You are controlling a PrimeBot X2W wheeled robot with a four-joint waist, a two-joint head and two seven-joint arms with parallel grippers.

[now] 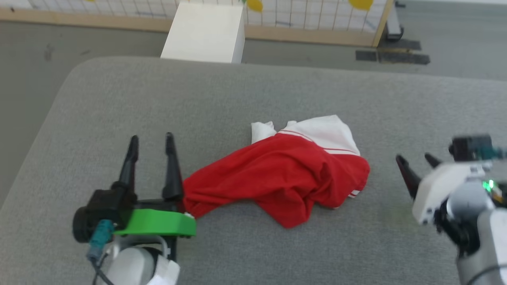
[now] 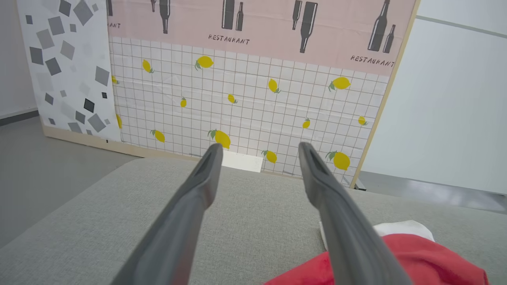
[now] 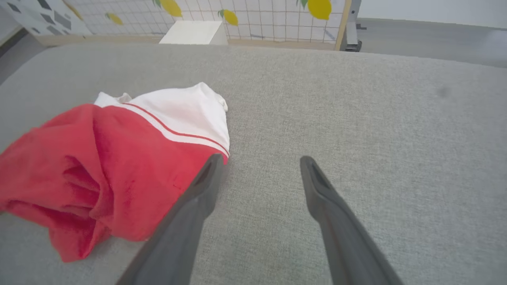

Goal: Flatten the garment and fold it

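Bright even light, soft shadows, edges blurred

"RESTAURANT" — printed repeatedly beneath black bottle silhouettes, on the pink band of the backdrop panel (image 2: 253, 27)

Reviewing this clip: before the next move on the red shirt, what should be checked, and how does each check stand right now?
1. Is the left gripper open and empty: ok.
2. Is the right gripper open and empty: ok.
3. Is the garment lying flat: not ok; it is a crumpled heap with a white sleeve bunched at its far side.
4. Is the garment wholly on the grey cushion: ok.
5. Is the printed side up or down: cannot tell; no lettering shows.
6. Is the left gripper free of the cloth: ok.
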